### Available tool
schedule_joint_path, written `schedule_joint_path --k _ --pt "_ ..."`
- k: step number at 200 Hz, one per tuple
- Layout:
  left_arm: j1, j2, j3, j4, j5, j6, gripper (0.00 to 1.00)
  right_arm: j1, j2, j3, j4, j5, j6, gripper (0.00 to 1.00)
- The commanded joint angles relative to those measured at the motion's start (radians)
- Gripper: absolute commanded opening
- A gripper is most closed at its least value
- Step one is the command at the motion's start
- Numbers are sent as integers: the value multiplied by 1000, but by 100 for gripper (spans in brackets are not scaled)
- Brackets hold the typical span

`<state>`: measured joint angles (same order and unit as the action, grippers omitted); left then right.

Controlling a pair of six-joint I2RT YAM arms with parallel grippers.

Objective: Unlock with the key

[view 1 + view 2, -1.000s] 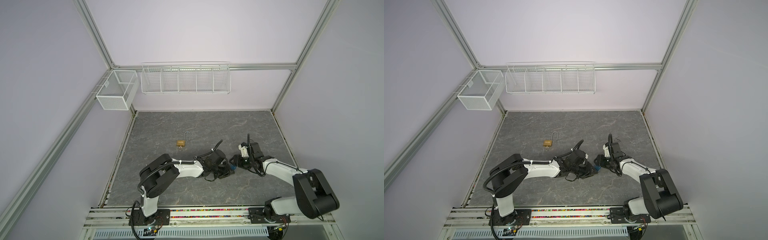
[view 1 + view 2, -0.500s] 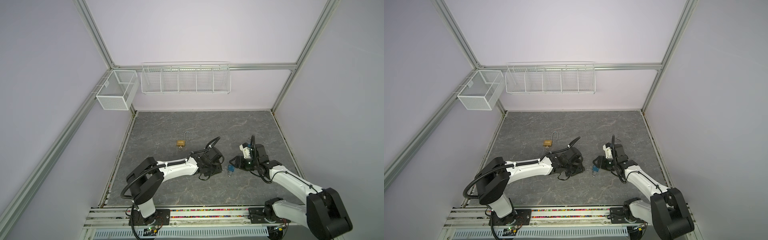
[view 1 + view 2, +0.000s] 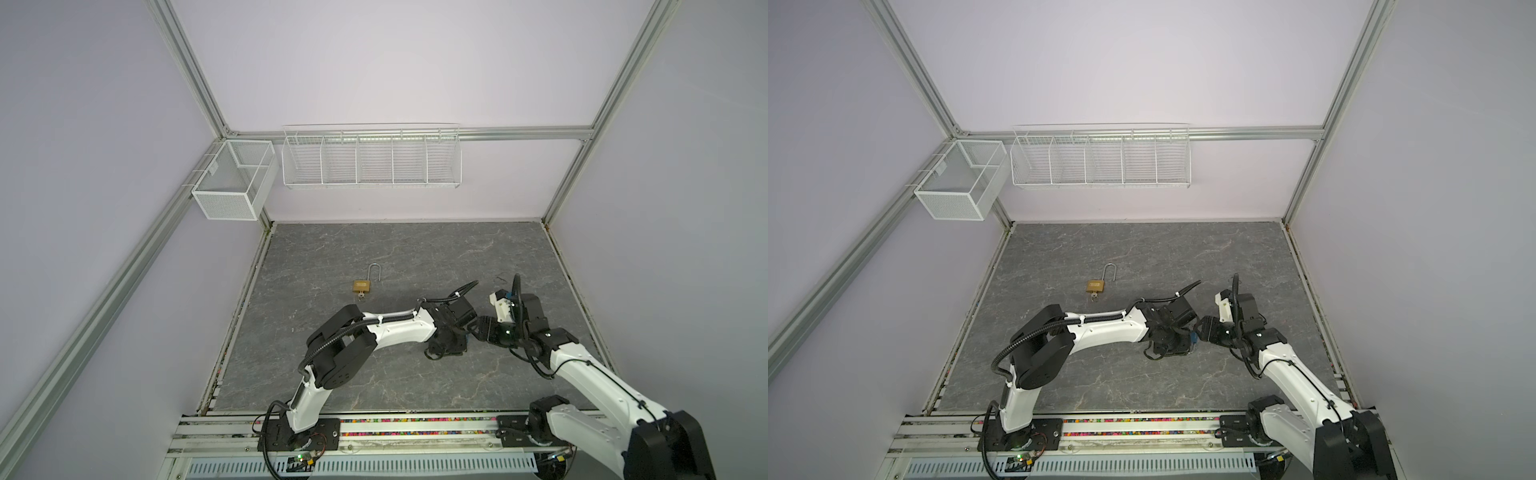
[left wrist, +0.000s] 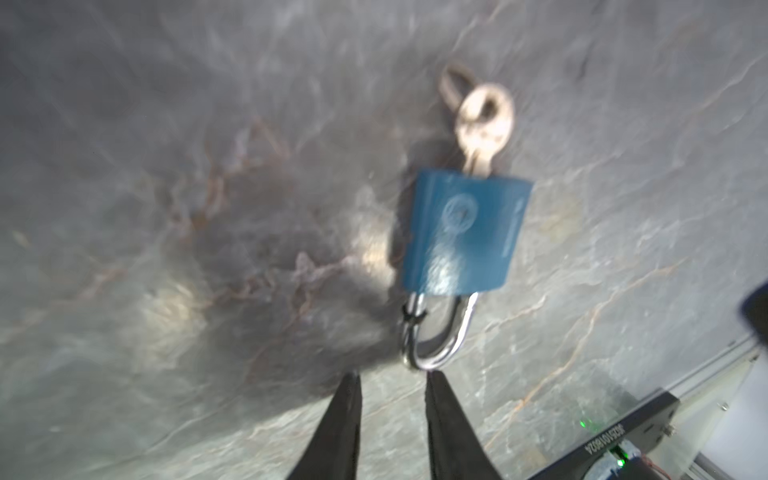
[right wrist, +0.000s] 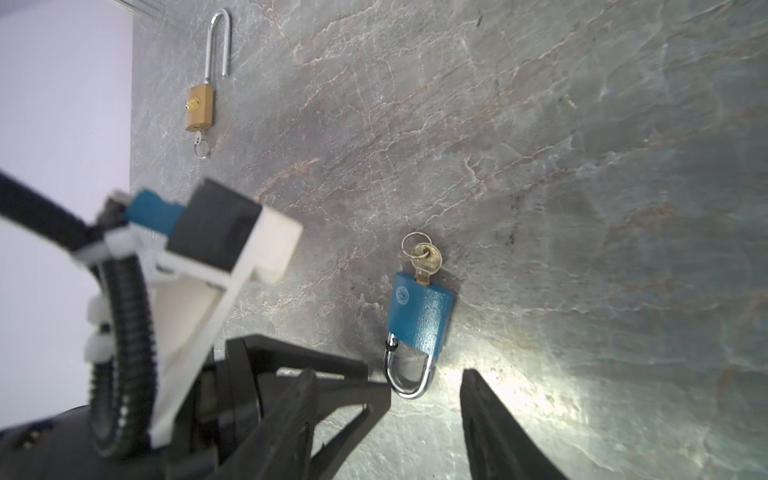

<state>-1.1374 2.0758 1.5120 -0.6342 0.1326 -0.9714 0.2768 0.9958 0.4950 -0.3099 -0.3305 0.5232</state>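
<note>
1. The blue padlock (image 5: 419,318) lies flat on the grey floor (image 5: 582,166). In both top views it sits between my two wrists, and only a sliver of blue shows there.
2. The key (image 5: 426,259) is pushed into the end of the blue padlock that points away from my grippers. Its key ring (image 5: 411,243) rests on the floor just past it.
3. The shackle (image 4: 463,332) is at the end of the blue padlock that faces both my grippers. Both of its legs run into the body.
4. My left gripper (image 4: 390,378) has its fingers a little apart with nothing between them. The tips stop just short of the shackle's bend. That view is blurred, so I cannot tell whether the nearer tip touches it.
5. My right gripper (image 5: 386,374) is spread wide and empty, with one finger on each side of the shackle end and neither on the metal.
6. In the way:
   - My left gripper's black fingers and its white camera bracket (image 5: 232,266) crowd in beside the blue padlock.
   - The body of the blue padlock lies between both grippers and the key.
7. A brass padlock (image 3: 362,285) lies well apart from the blue padlock, toward the back left. Its long shackle (image 5: 226,45) is swung open and a small key (image 5: 200,141) is in its base.
8. A wire rack (image 3: 371,158) and a mesh basket (image 3: 232,187) hang on the walls, far beyond the blue padlock.
</note>
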Motion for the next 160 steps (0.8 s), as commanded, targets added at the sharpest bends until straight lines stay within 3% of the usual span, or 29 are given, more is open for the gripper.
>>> schedule_joint_path --k 1,89,147,154,160 --pt "5 36 75 -153 -61 67 28 -16 -45 -28 -22 -2 4 59" --pt "-2 145 208 -279 -68 83 24 -184 -164 -59 -77 -124 -37 62" --pt "-12 282 422 -491 -98 224 24 -244 -187 -85 -59 -192 -31 62" --pt "-11 289 415 -475 -73 241 19 -248 -187 -84 -62 -195 -32 62" --pt "-12 290 400 -452 -53 252 7 -252 -187 -83 -63 -197 -34 62"
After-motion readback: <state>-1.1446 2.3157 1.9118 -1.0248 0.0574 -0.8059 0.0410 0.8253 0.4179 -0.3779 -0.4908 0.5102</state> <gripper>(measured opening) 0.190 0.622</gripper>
